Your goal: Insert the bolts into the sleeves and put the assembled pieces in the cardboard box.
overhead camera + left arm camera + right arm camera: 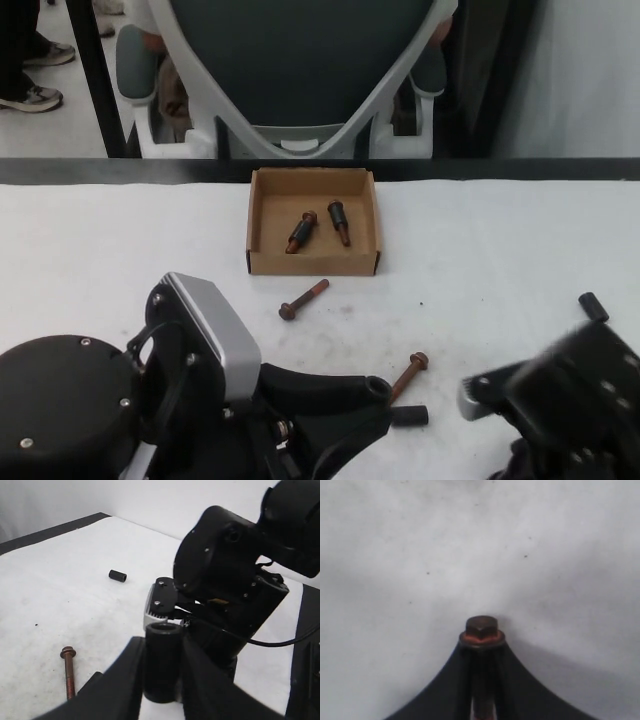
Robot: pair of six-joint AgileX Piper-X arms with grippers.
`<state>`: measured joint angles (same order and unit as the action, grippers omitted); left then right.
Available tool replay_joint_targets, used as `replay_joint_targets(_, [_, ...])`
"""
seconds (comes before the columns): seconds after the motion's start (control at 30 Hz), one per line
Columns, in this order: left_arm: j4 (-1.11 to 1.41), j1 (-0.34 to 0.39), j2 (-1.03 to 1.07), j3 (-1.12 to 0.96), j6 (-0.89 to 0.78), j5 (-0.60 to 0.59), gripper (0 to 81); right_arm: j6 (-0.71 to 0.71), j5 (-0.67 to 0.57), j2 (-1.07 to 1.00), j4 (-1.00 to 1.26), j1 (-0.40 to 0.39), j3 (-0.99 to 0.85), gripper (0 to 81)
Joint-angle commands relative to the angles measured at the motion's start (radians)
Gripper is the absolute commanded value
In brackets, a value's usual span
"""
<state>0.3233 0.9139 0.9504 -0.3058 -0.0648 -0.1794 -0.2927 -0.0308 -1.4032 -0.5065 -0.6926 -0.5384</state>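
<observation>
My left gripper [162,650] is shut on a black sleeve [162,667], held upright with its open end up; in the high view that sleeve [378,388] sits at the near centre. My right gripper [481,647] is shut on a bolt [481,630], rusty hex head outward, above the white bench. The right arm [565,395] stands at the near right, close to the left gripper. The cardboard box [262,262] at the back centre holds two assembled pieces [301,231] [338,220]. Loose bolts [303,299] lie in front of the box and near the held sleeve [409,374].
A spare black sleeve [593,306] lies at the right, and another [409,415] lies just beside my left gripper. The right arm's body [235,580] looms right behind the held sleeve. A chair [300,70] stands beyond the bench's dark far edge.
</observation>
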Motion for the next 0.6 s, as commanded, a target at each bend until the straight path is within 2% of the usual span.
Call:
replay_joint_targets(0.0, [0.003, 0.004, -0.030, 0.000, 0.005, -0.005, 0.8, -0.038, -0.050, 0.211, 0.192, -0.001, 0.138, 0.3])
replay_joint_targets(0.27, [-0.076, 0.004, -0.047, 0.000, 0.065, -0.005, 0.8, -0.106, -0.035, 0.594, 0.288, -0.001, 0.236, 0.3])
replay_joint_targets(0.43, [-0.102, 0.004, -0.055, 0.000, 0.083, -0.005, 0.8, -0.113, -0.058, 0.738, 0.292, -0.009, 0.236, 0.3])
replay_joint_targets(0.57, [-0.134, 0.004, -0.082, 0.000, 0.162, -0.001, 0.8, -0.127, -0.073, 0.799, 0.313, -0.035, 0.236, 0.3])
